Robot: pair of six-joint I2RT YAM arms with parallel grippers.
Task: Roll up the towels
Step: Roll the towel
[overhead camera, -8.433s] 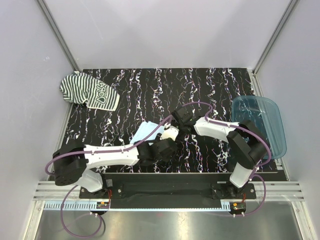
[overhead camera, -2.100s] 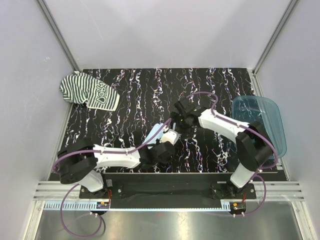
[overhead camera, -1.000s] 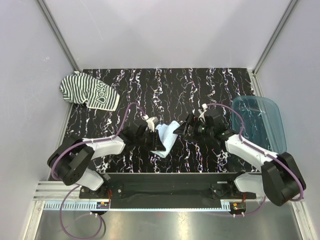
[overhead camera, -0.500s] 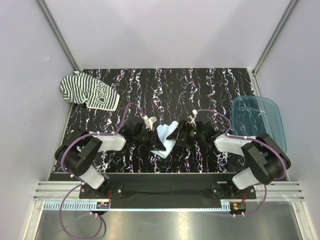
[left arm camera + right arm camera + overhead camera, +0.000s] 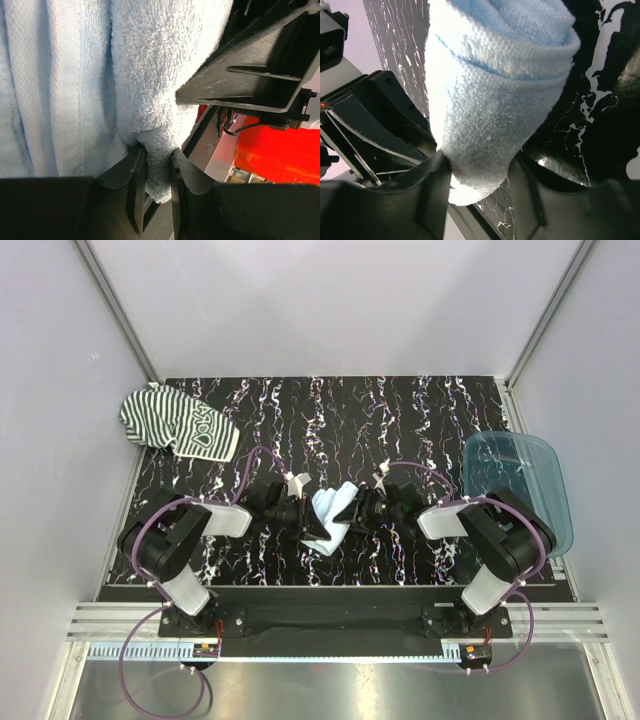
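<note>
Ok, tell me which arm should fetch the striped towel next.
Left. The striped towel lies far left, on that arm's side. The left gripper and right gripper both pinch the blue towel, so the left must release first.

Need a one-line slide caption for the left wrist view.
Left gripper shut on a thick fold of the pale blue towel, seen close up.
</note>
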